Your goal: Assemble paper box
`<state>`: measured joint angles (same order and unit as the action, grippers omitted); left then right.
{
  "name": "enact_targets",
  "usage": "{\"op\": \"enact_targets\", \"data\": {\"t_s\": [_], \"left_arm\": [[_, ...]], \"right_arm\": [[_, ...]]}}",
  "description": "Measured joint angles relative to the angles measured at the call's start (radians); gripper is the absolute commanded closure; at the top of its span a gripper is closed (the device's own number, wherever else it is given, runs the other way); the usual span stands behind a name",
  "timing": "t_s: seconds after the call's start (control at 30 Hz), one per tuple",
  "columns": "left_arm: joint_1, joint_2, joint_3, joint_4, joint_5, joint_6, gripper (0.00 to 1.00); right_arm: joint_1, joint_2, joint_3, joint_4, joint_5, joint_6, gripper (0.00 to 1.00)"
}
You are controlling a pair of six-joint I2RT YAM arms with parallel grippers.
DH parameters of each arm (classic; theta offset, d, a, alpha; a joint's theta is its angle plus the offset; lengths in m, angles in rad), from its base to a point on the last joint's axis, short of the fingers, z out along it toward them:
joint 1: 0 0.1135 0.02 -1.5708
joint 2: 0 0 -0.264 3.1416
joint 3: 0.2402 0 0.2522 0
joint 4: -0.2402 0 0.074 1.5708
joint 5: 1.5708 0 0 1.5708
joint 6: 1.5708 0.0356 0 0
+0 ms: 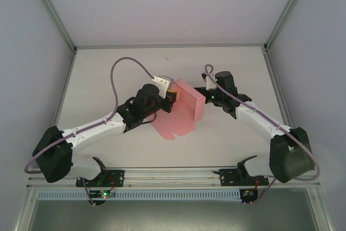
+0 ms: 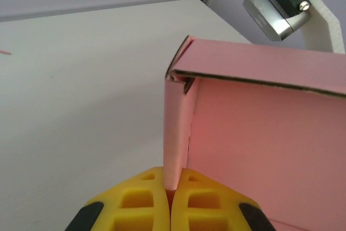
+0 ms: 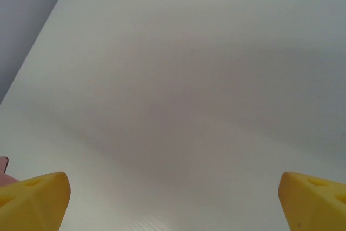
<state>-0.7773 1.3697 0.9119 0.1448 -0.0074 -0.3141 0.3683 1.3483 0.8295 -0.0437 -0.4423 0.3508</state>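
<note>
Box flap (image 2: 176, 133) in left claw (image 2: 171, 193)

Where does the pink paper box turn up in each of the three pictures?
Top external: the paper box stands at the picture's centre.
Left wrist: it takes up the right half, one wall edge pinched by the left gripper.
Right wrist: a pink sliver at the lower left edge, likely its corner.
Shared landmark: the white table under it.
</note>
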Motion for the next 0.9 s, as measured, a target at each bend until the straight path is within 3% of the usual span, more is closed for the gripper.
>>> {"op": "enact_targets", "data": {"t_s": [0.33, 0.5, 0.63, 0.77, 0.9], "left_arm": [[-0.040, 0.077, 0.135, -0.120, -0.193, 0.006, 1.00], [-0.043, 0.066, 0.126, -0.131, -0.170, 0.098, 1.00], [-0.019, 0.019, 0.111, -0.205, -0.091, 0.267, 1.00], [0.012, -0.047, 0.112, -0.378, -0.008, 0.535, 1.00], [0.018, -0.026, 0.171, -0.603, 0.068, 0.820, 1.00]], "right_arm": [[0.001, 0.008, 0.000, 0.086, 0.039, 0.000, 0.02], [-0.004, -0.021, 0.006, -0.023, 0.171, -0.004, 0.02], [-0.075, -0.091, 0.000, -0.180, 0.317, 0.016, 0.02], [-0.201, -0.239, -0.070, -0.276, 0.466, 0.029, 0.02], [-0.229, -0.378, -0.100, -0.335, 0.522, 0.032, 0.02]]}}
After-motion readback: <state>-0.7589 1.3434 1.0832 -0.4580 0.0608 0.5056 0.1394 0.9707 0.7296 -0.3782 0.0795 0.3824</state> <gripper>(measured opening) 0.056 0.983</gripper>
